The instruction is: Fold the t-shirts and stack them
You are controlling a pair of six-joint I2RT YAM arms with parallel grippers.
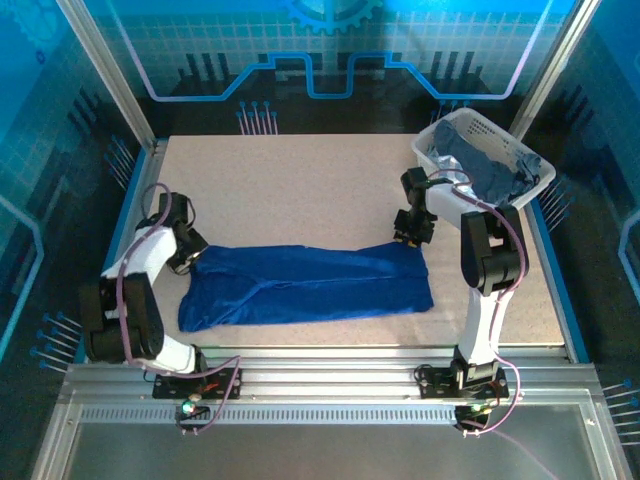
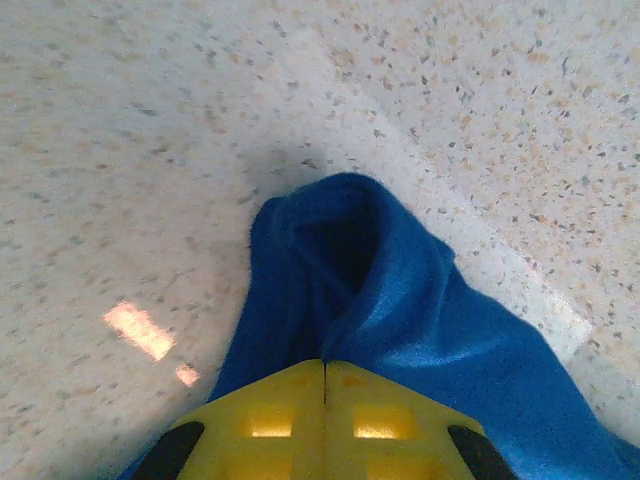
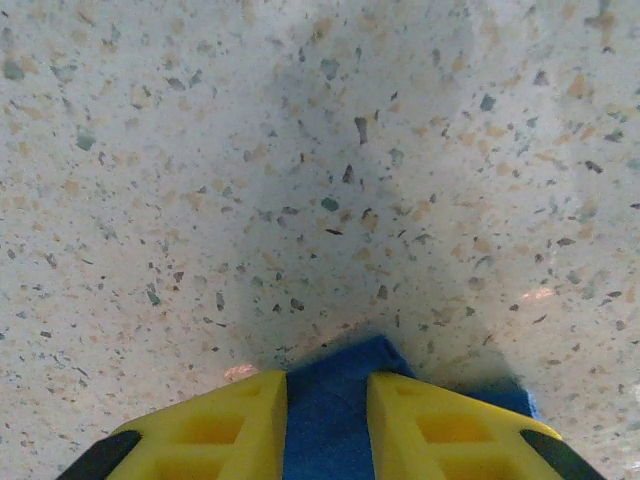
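Observation:
A royal blue t-shirt (image 1: 300, 285) lies stretched left to right across the front half of the table, folded into a long band. At the shirt's left end my left gripper (image 1: 190, 262) is shut, pinching a raised fold of the blue cloth (image 2: 350, 260) between its yellow fingers (image 2: 270, 420). My right gripper (image 1: 408, 238) is at the far right corner. In the right wrist view this gripper (image 3: 327, 385) has its jaws a little apart, and a flat corner of the blue t-shirt (image 3: 335, 400) lies between them on the table. Duller grey-blue t-shirts (image 1: 480, 165) sit bunched in the basket.
A white lattice basket (image 1: 440, 128) stands at the back right corner of the speckled table (image 1: 300, 190). Metal frame posts rise at the back corners. A rail runs along the near edge by the arm bases.

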